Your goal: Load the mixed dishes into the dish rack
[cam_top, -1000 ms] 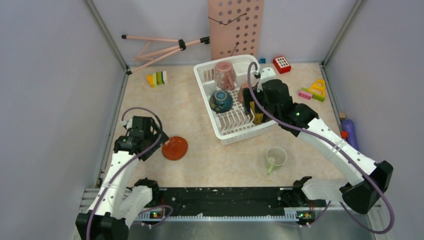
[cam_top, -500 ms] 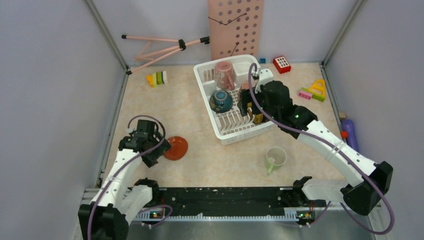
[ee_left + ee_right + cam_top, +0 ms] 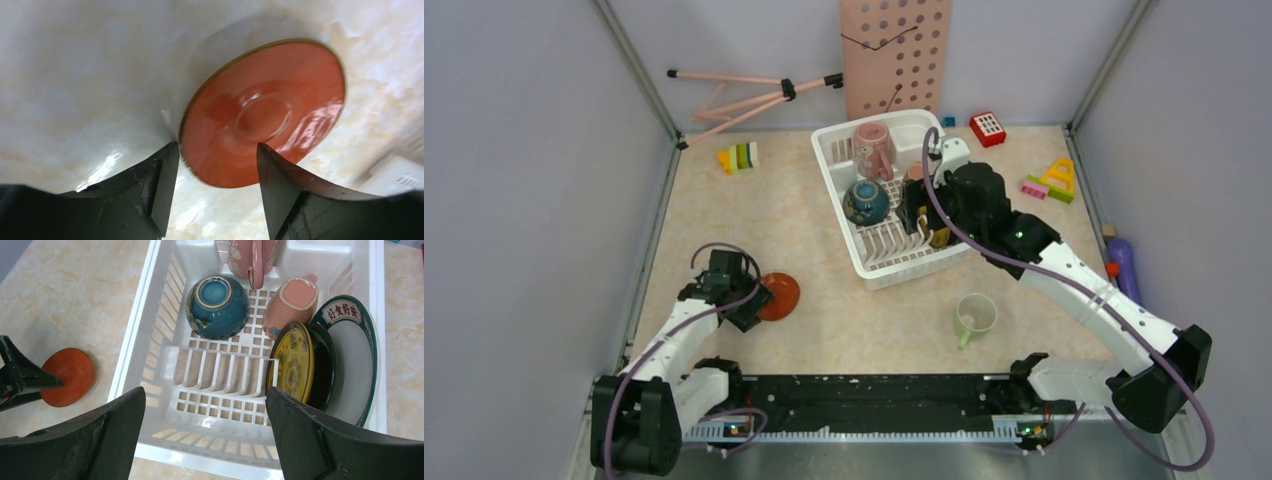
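The orange-red saucer (image 3: 778, 295) (image 3: 262, 112) lies flat on the table, left of the dish rack. My left gripper (image 3: 754, 300) (image 3: 216, 150) is open, its fingers on either side of the saucer's near edge. The white dish rack (image 3: 834, 190) (image 3: 145, 305) holds a pink mug (image 3: 873, 148), an upturned blue bowl (image 3: 216, 305), a small pink cup (image 3: 291, 302), and a yellow plate (image 3: 292, 362), a black plate (image 3: 322, 365) and a lettered-rim plate (image 3: 350, 360) on edge. My right gripper (image 3: 916, 215) (image 3: 205, 395) is open and empty above the rack. A pale green mug (image 3: 975, 315) stands on the table.
A pink pegboard (image 3: 894, 55) and a folded tripod (image 3: 744, 95) are at the back wall. Toy blocks (image 3: 739, 156) lie back left, and more blocks (image 3: 1052, 180) back right. A purple bottle (image 3: 1123, 265) lies at the right wall.
My left gripper has moved right and toward the near edge, up to the saucer, and now straddles its rim. The right arm has barely moved.
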You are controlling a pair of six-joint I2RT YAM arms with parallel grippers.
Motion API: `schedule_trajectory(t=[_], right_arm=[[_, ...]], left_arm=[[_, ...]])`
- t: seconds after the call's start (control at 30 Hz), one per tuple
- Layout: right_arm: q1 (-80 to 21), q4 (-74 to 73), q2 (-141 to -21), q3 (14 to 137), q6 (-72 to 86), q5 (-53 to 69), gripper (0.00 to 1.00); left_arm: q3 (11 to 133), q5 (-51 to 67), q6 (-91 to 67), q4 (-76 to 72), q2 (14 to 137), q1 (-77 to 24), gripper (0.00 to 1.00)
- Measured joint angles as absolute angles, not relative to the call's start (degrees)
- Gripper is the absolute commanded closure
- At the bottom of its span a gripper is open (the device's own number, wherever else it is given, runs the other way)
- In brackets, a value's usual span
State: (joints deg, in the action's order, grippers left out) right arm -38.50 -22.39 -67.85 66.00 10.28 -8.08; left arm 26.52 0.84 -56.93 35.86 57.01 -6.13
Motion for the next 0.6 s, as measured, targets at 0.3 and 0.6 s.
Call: schedule_trajectory(t=[0.3,0.6], right_arm=[[-38.5,-22.44,-66.43,66.0,10.33,-6.83,0.12],[-38.5,-22.46,-66.43,66.0,11.88,-1.67,0.12]], left_arm=[[22.11,0.89,-62.11,19.81,56.86,-6.09,1.0],[24.99,-6.09,-59.48,27.33,45.89,-6.31,1.0]])
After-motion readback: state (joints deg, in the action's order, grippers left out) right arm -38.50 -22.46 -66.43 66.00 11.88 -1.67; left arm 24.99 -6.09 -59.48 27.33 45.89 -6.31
